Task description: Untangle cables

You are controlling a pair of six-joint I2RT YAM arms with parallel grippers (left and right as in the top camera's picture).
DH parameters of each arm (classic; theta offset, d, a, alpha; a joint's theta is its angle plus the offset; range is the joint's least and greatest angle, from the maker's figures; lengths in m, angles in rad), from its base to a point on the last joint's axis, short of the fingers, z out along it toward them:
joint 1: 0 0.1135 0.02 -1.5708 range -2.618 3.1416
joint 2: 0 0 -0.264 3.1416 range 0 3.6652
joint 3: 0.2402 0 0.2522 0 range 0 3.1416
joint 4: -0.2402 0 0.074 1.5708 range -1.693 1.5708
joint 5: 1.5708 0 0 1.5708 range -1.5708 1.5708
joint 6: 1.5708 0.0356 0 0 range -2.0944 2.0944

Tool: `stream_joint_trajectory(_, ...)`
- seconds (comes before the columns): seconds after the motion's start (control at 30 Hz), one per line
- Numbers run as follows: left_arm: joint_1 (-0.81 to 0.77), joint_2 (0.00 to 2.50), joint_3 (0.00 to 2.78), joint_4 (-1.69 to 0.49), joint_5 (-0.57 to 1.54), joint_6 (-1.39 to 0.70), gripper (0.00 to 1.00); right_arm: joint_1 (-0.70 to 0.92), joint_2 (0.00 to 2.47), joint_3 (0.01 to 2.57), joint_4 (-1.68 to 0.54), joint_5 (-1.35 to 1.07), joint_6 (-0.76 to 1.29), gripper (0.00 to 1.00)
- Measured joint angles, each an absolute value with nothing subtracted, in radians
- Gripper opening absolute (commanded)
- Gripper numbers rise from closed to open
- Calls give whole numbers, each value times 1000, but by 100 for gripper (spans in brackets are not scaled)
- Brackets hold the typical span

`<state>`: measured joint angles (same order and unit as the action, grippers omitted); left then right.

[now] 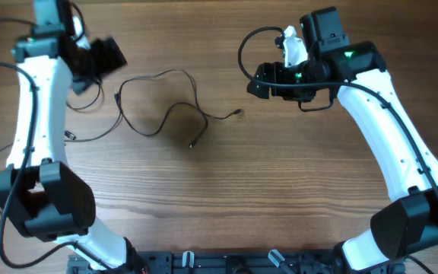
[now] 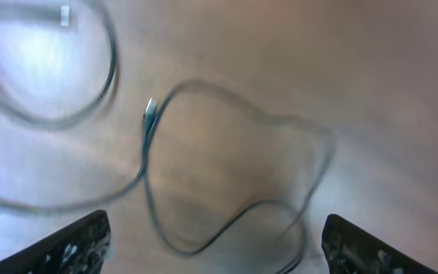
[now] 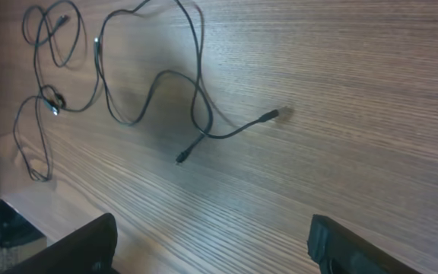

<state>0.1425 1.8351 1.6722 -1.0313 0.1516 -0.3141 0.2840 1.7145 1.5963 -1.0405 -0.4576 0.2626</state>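
Cables (image 1: 162, 106) lie on the wooden counter (image 1: 280, 198), up in the top middle part, between your two arms. They are thin and black. You can see them make one big loose loop with soft bends in it. One small plug (image 1: 238, 113) points toward your right arm. Another plug end (image 1: 192, 144) lies a bit lower, near the middle of the counter. More thin cable runs off to the left and goes under your left arm. In the right wrist view you can see some small loops bunched up at that far side.

Your left end effector (image 2: 215, 228) is up above the counter, just beside the top left of the big loop. Its two fingers (image 2: 74, 243) are spread wide and hold nothing. Its wrist view is blurry, but a bend of cable shows on the counter below the gap.

Your right end effector (image 3: 213, 228) is off to the right, apart from the cables. It is spread wide too, and it is empty. Bare wood shows between it and the nearest plug.
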Motion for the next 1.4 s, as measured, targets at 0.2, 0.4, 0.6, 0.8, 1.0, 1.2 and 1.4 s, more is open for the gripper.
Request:
stream_joint_trajectory(0.2,147,1835,1446,-980,117,-344,80,285,1715,1596,-1043,-449,230,86)
stream_joint_trajectory(0.4,90,1835,1294,-926,75,-424,79,285,1715,1596,-1045,-432,211,87)
stream_joint_trajectory(0.6,48,1835,1170,-804,49,-605,52,285,1715,1596,-1048,-424,204,87)
stream_joint_trajectory(0.8,23,1835,1092,-647,41,-804,36,285,1715,1596,-1053,-421,204,87)
stream_joint_trajectory(1.0,-23,1833,1060,-596,3,-854,20,285,1715,1596,-1063,-421,204,87)
stream_joint_trajectory(1.2,-41,1806,1009,-565,-80,-866,4,285,1715,1596,-1087,-421,203,86)
stream_joint_trajectory(1.4,-40,1791,998,-586,-116,-844,4,285,1715,1596,-1090,-421,203,87)
